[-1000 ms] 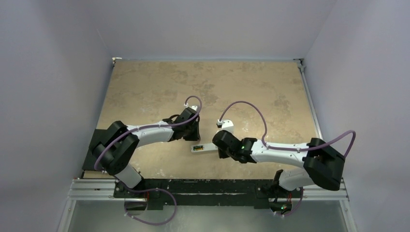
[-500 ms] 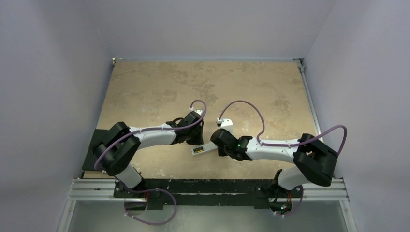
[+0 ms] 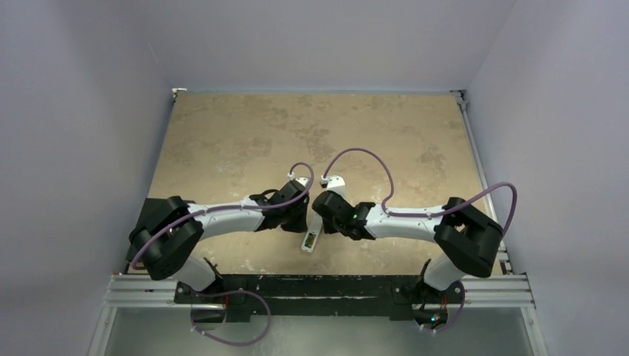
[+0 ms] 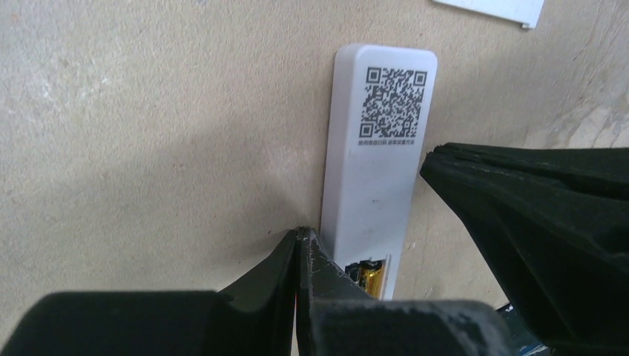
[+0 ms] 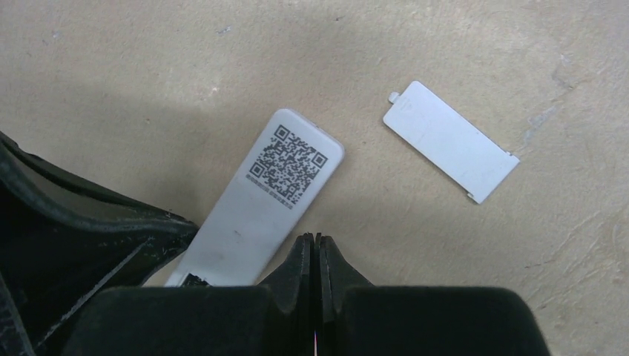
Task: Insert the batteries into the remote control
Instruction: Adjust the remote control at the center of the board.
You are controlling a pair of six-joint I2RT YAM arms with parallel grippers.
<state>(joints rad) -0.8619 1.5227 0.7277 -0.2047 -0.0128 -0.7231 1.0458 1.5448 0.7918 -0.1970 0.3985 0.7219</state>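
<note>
The remote control (image 4: 378, 170) lies back up on the table, with a QR code at its far end. Its battery bay at the near end is open, and a gold battery (image 4: 371, 276) sits in it. My left gripper (image 4: 300, 241) is shut and empty, its tips against the remote's left edge. My right gripper (image 5: 317, 241) is shut and empty, its tips at the remote's (image 5: 259, 200) other long edge. In the top view the two grippers (image 3: 303, 221) (image 3: 324, 220) flank the remote (image 3: 309, 243), and its open end with the batteries (image 3: 312, 238) points at the arm bases.
The loose white battery cover (image 5: 450, 141) lies flat on the table beyond and right of the remote. Its corner shows in the left wrist view (image 4: 489, 6). My arms hide it in the top view. Grey walls enclose the tan table (image 3: 245, 133).
The remote has swung from lying crosswise to lying nearly lengthwise, open end toward the bases. Both grippers have closed in toward each other on either side of it.
</note>
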